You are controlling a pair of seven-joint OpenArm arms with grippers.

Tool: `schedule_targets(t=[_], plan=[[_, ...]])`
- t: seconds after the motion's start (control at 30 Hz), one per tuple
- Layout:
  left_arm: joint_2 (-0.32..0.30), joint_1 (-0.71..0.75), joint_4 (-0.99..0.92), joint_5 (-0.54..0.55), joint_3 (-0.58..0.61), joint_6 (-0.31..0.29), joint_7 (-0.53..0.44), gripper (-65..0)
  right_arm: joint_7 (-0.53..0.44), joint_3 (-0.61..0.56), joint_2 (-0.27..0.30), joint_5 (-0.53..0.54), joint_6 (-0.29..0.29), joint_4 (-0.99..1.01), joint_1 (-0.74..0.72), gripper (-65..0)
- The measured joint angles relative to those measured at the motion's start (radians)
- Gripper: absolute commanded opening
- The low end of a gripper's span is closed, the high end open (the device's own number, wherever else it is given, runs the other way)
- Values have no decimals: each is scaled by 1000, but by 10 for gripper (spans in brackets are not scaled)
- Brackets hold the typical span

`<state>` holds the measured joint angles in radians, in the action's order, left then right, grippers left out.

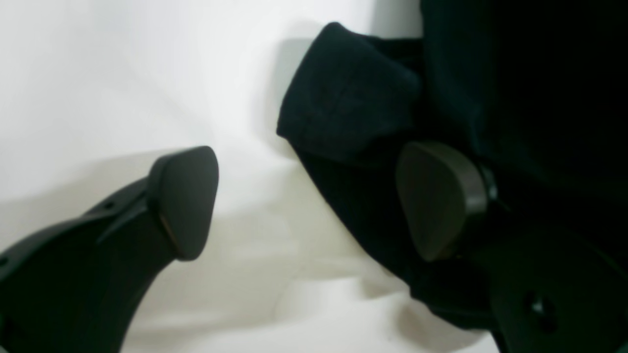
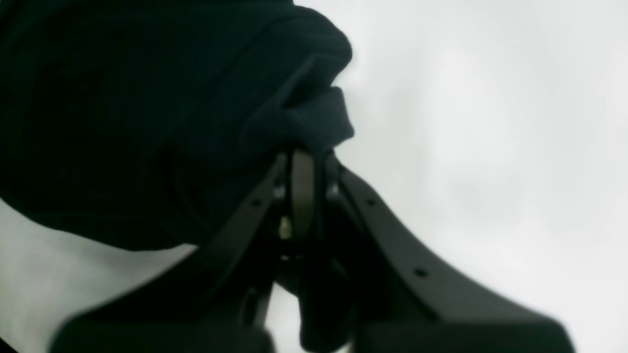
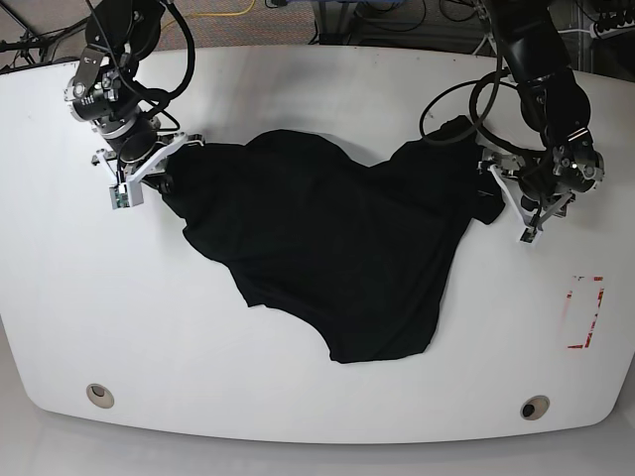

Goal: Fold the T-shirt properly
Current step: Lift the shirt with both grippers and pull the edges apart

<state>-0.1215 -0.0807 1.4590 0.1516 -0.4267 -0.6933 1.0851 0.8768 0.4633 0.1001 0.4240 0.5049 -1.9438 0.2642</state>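
White and glossy, the worktop point(image 3: 317, 387) fills the base view, with cables on the floor beyond its far edge and a red rectangle outline point(image 3: 585, 312) marked near its right side. Spread loosely across the middle lies the T-shirt point(image 3: 327, 248), black and rumpled, its cloth bunched at the far left and far right and tapering to a point toward the near side. The right claw point(image 2: 306, 162), at the left of the base view, is clenched on a bunched fold of the T-shirt's left edge. The left claw point(image 1: 314, 201), at the base view's right, stands spread wide: one fingertip point(image 1: 184, 201) is over bare worktop, the other point(image 1: 439, 198) is against the dark cloth, beside a rolled hem.
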Motion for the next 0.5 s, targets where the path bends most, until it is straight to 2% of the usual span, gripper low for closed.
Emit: schedule_targets(t=[0.37,0.43,0.5], plan=[[8,-6,-18,7,37,0,-10,-435,0,0,-9,0,3,0,0,-637],[7,-14,-43,21,37,0,-28,-500,-1,0,-8,1,2,0,0,-637],[4,-20,-62,29,37,0,-35,-604,-1,-1,-8,1,2,0,-1,-637]])
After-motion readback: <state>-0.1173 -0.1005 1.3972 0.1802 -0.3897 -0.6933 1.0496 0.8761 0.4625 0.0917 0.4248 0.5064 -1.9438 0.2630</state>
